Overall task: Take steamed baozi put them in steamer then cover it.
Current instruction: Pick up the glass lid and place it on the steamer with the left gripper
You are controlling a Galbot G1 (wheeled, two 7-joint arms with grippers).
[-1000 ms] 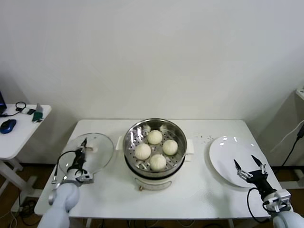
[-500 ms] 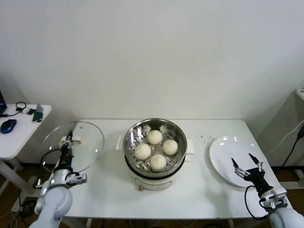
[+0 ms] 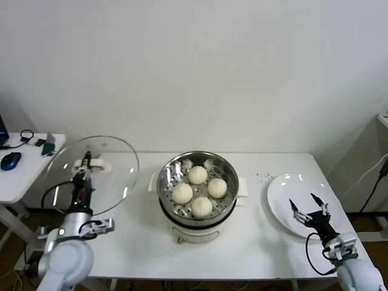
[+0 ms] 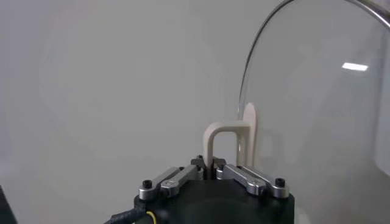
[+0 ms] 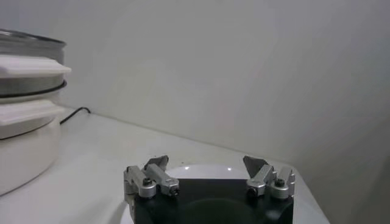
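Four cream-white baozi (image 3: 198,190) lie on the perforated tray of the steel steamer (image 3: 170,174) at the table's middle. My left gripper (image 3: 84,162) is shut on the cream handle (image 4: 225,141) of the clear glass cover (image 3: 112,180). It holds the cover roughly level, lifted off the table, left of the steamer. My right gripper (image 3: 306,207) is open and empty over the white plate (image 3: 285,200) at the right. The steamer's side (image 5: 27,91) shows in the right wrist view.
A white side table (image 3: 24,173) with a blue mouse (image 3: 10,160) and cables stands left of the main table (image 3: 254,242). A wall lies behind.
My left gripper has lifted the cover off the table and kept it roughly level, raising it up and to the left. My right gripper drifted slightly back over the plate.
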